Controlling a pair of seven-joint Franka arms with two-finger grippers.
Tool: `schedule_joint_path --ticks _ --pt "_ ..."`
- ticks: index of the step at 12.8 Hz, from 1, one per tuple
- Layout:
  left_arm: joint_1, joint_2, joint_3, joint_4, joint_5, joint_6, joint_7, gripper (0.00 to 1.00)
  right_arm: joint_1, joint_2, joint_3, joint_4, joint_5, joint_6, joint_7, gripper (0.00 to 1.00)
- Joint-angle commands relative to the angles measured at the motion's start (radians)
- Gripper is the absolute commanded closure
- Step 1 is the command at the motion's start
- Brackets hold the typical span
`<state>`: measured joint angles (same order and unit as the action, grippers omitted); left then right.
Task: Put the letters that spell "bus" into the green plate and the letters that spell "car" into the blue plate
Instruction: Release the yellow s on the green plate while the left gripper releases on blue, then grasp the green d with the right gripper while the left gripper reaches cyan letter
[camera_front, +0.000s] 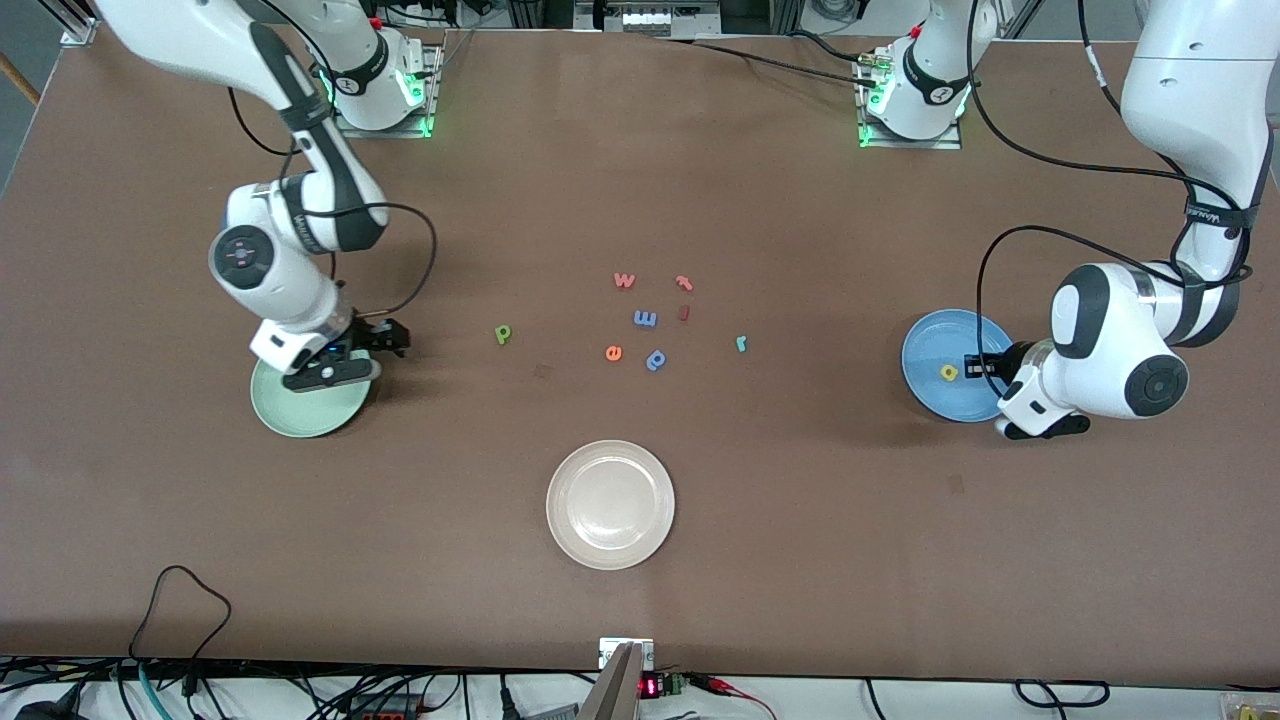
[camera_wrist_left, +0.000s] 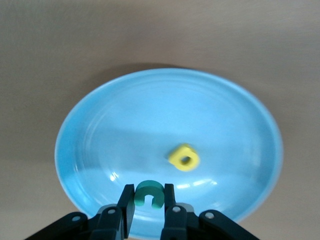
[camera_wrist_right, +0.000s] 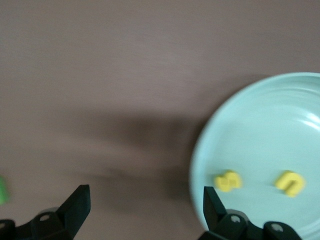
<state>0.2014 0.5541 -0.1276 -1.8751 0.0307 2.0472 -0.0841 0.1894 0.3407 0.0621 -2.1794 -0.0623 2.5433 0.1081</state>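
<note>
Over the blue plate (camera_front: 938, 338) (camera_wrist_left: 150, 125), near its rim, my left gripper (camera_front: 973, 366) (camera_wrist_left: 149, 194) is shut on a teal "c" (camera_wrist_left: 149, 192). A yellow "a" (camera_front: 948, 372) (camera_wrist_left: 184, 157) lies in that plate. My right gripper (camera_front: 388, 338) (camera_wrist_right: 145, 207) hangs open and empty over the table just beside the green plate (camera_front: 300, 415) (camera_wrist_right: 260, 135). That plate holds a yellow "s" (camera_wrist_right: 228, 181) and a yellow "u" (camera_wrist_right: 290, 182). The green "p" (camera_front: 503, 334) (camera_wrist_right: 2, 191) lies on the table toward the middle. A teal "r" (camera_front: 741, 343) lies toward the left arm's end.
Mid-table lie other letters: a pink "w" (camera_front: 624, 280), a red hooked letter (camera_front: 684, 283), a dark red bar (camera_front: 684, 313), a blue "m"-like letter (camera_front: 645, 319), an orange "e" (camera_front: 613, 352), a blue "p" (camera_front: 656, 360). An off-white plate (camera_front: 610, 540) sits nearer the front camera.
</note>
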Motion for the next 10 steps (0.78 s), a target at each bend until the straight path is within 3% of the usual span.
schedule_joint_path --ticks 1,3,4,5,7,8,10 --pt "0.018 -0.028 -0.014 -0.087 0.018 0.094 0.029 0.73 0.119 0.020 -0.007 0.039 -0.014 -0.034 0.111 0.10" --pt "0.018 -0.037 -0.017 -0.076 0.018 0.087 0.027 0.42 0.180 0.055 -0.002 0.069 -0.005 -0.035 0.177 0.29" --pt "0.018 -0.052 -0.018 -0.064 0.018 0.083 0.029 0.36 0.209 0.075 -0.001 0.084 -0.005 -0.035 0.233 0.39" --pt "0.015 -0.065 -0.027 -0.046 0.018 0.058 0.030 0.33 0.237 0.098 -0.001 0.102 -0.005 -0.035 0.279 0.41" --pt "0.012 -0.092 -0.075 0.017 0.017 -0.063 0.015 0.33 0.266 0.126 -0.001 0.115 -0.005 -0.035 0.314 0.41" --pt "0.009 -0.095 -0.119 0.052 0.017 -0.123 0.012 0.39 0.275 0.135 -0.001 0.115 -0.005 -0.035 0.315 0.41" --pt "0.000 -0.083 -0.208 0.063 0.014 -0.134 0.017 0.41 0.280 0.138 -0.001 0.113 -0.007 -0.049 0.314 0.41"
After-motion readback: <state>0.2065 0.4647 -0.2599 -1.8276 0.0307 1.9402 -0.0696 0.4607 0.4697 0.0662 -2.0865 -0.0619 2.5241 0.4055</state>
